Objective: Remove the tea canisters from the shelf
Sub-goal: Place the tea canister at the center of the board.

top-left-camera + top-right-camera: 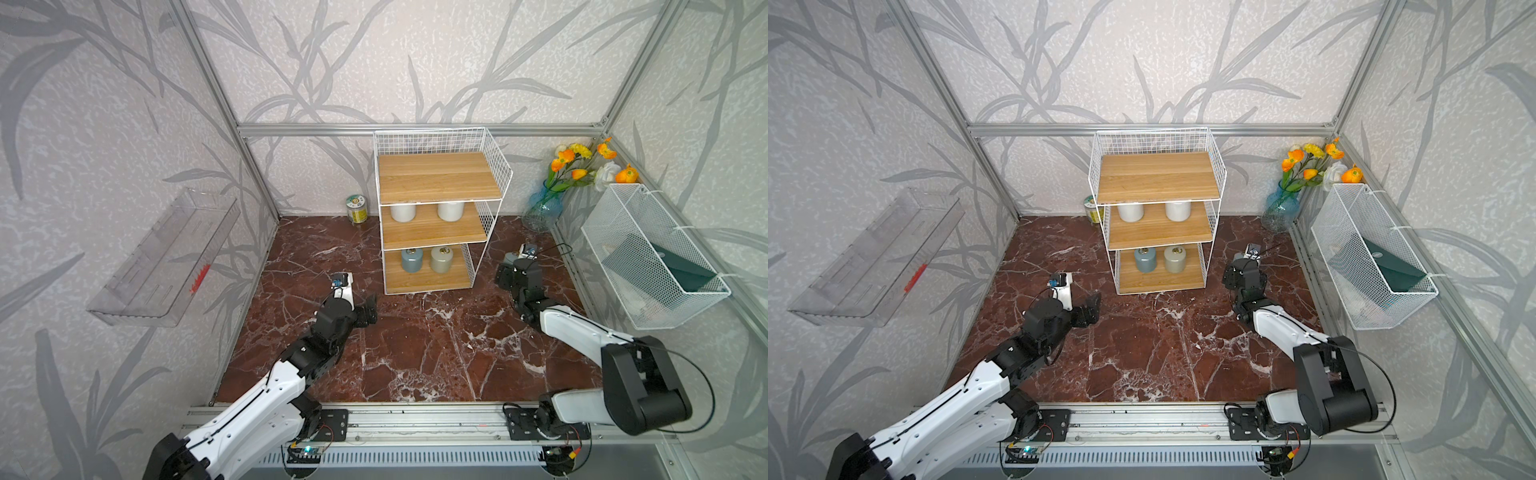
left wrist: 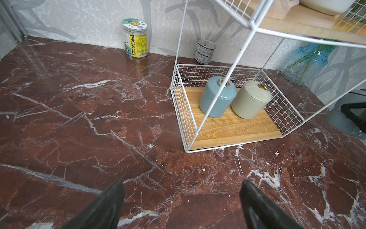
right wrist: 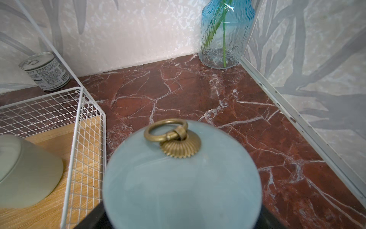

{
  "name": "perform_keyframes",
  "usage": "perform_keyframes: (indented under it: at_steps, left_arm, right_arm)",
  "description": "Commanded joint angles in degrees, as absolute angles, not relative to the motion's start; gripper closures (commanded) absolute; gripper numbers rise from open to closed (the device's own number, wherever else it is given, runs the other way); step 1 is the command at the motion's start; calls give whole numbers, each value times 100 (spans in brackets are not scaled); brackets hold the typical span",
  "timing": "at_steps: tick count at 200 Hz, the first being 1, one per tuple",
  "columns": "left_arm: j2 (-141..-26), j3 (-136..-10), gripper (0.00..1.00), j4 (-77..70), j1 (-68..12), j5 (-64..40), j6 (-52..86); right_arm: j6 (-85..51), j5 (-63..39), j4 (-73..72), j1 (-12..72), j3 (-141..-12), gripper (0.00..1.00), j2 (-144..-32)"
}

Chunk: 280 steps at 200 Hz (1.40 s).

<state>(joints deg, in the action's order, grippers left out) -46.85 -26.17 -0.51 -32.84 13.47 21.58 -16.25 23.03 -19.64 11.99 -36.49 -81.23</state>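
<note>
The white wire shelf (image 1: 438, 176) (image 1: 1158, 176) stands at the back middle of the marble floor. Its middle board carries two off-white canisters (image 1: 403, 211) (image 1: 450, 210). On the bottom board (image 2: 233, 128) a blue-grey canister (image 1: 411, 261) (image 2: 216, 97) stands beside a beige one (image 1: 443, 259) (image 2: 250, 100) (image 3: 25, 174). Right of the shelf, low over the floor, my right gripper (image 1: 509, 268) (image 3: 182, 218) is shut on another blue-grey canister (image 3: 182, 178) with a brass ring. My left gripper (image 1: 368, 311) (image 2: 182, 198) is open and empty over the floor, front left of the shelf.
A green-and-yellow tin (image 1: 356, 209) (image 2: 136, 38) and a silver can (image 2: 205, 51) (image 3: 45, 71) stand by the back wall. A blue glass vase (image 1: 540, 208) (image 3: 225, 35) fills the back right corner. A mesh basket (image 1: 652, 257) and a clear tray (image 1: 166, 257) hang on the side walls.
</note>
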Motion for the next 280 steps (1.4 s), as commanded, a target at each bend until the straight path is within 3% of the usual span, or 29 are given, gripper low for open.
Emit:
perform_keyframes:
  at_steps: [1, 58, 89, 120, 154, 189, 234, 254, 280]
  left_arm:
    - [-4752, -2863, 8, -154, -3290, 1389, 2118]
    - [-4904, -2826, 8, -328, -3295, 1512, 2147]
    - [-5004, -2777, 7, -430, -3293, 1542, 2180]
    - [-5076, -2791, 7, -438, -3289, 1559, 2179]
    - [-5137, -2798, 7, -503, -3295, 1496, 2170]
    - [-5059, -2779, 7, -457, -3287, 1366, 2239]
    - [-4856, -2861, 6, -195, -3287, 1329, 2139]
    - [-4852, -3084, 6, 169, -3285, 1321, 2141]
    - [-4726, -3144, 6, 272, -3279, 1196, 2235]
  right_arm:
    - [-1414, 2553, -3059, 1162, -3962, 36, -8435]
    - [-1243, 2545, -3282, 1163, -4405, 34, -9322]
    - [-1295, 2517, -2539, 1160, -5028, 32, -9597]
    - [-1892, 2043, -1424, 1205, -5202, 33, -8993]
    - [-2058, 2480, -735, 1546, -4945, 35, -8352]
    - [-2203, 2966, -292, 2260, -4065, 35, -6792]
    - [-2771, 3571, 797, 4039, -3198, 35, -4903]
    - [-3049, 3517, 567, 4669, -2775, 35, -4671]
    - [-2914, 3845, -185, 5381, -2570, 35, -5201]
